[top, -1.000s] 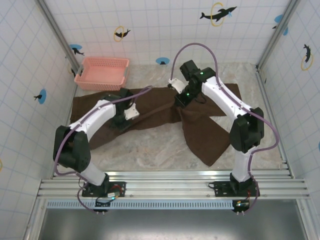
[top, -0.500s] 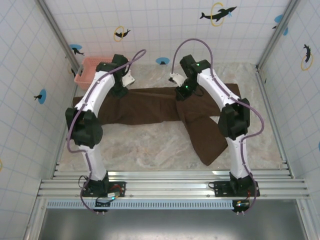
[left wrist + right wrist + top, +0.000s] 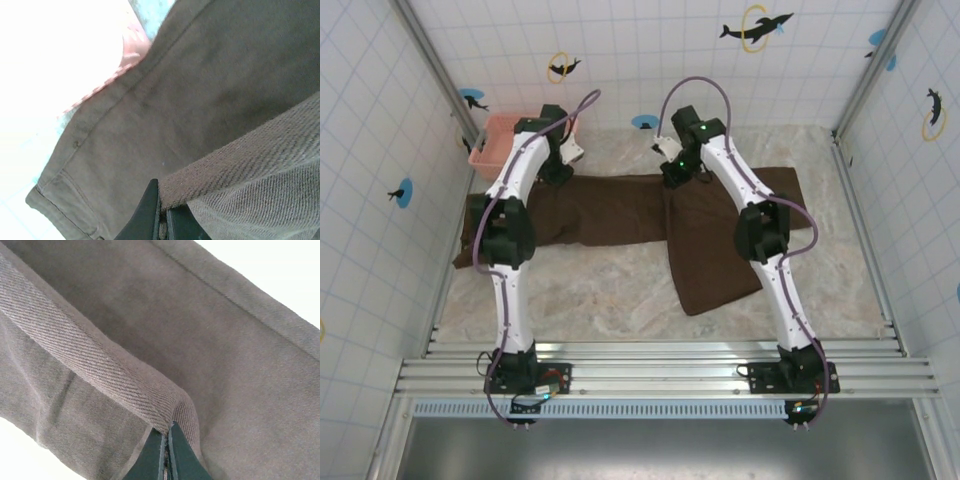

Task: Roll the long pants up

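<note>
left gripper (image 3: 161, 220) and right gripper (image 3: 166, 452), each clamped tight on a raised fold of the long pants (image 3: 620, 210) along their 12 o'clock edge. the pants lie spread over the desk (image 3: 590, 295) from 9 to 2 o'clock, one leg angled toward 6. no roll is formed, so the rolling looks barely begun. cloth: dark brown, soft, diagonal twill, stitched seams. pink basket (image 3: 488, 150) at 11 o'clock.
</note>
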Controlling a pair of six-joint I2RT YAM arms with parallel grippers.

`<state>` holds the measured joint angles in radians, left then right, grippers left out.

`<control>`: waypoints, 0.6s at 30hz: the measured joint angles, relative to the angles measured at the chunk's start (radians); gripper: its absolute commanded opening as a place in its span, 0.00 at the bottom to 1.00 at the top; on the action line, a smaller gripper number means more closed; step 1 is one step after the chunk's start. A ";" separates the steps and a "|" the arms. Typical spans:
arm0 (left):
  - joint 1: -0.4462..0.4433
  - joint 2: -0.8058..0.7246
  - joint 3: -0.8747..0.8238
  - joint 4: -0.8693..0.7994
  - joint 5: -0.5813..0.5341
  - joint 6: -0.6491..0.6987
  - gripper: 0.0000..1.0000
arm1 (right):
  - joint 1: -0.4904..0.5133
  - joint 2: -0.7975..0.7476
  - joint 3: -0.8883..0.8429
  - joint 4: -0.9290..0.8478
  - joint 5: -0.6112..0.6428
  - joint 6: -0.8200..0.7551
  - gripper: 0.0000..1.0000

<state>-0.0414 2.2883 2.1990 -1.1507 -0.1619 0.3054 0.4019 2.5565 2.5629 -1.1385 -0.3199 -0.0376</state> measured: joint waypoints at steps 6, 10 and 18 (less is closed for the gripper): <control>0.006 0.136 0.085 0.016 -0.026 -0.042 0.16 | -0.034 0.032 0.035 0.079 0.038 0.074 0.43; 0.034 0.193 0.099 0.033 -0.069 -0.074 0.41 | -0.053 0.043 0.066 0.130 0.136 0.075 0.60; 0.065 0.205 0.170 0.092 -0.111 -0.136 0.96 | -0.051 -0.002 0.054 0.162 0.224 0.016 0.60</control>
<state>0.0238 2.4935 2.3692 -1.0592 -0.2733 0.1692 0.3504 2.5542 2.6171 -0.9768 -0.0956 -0.0212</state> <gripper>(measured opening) 0.815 0.626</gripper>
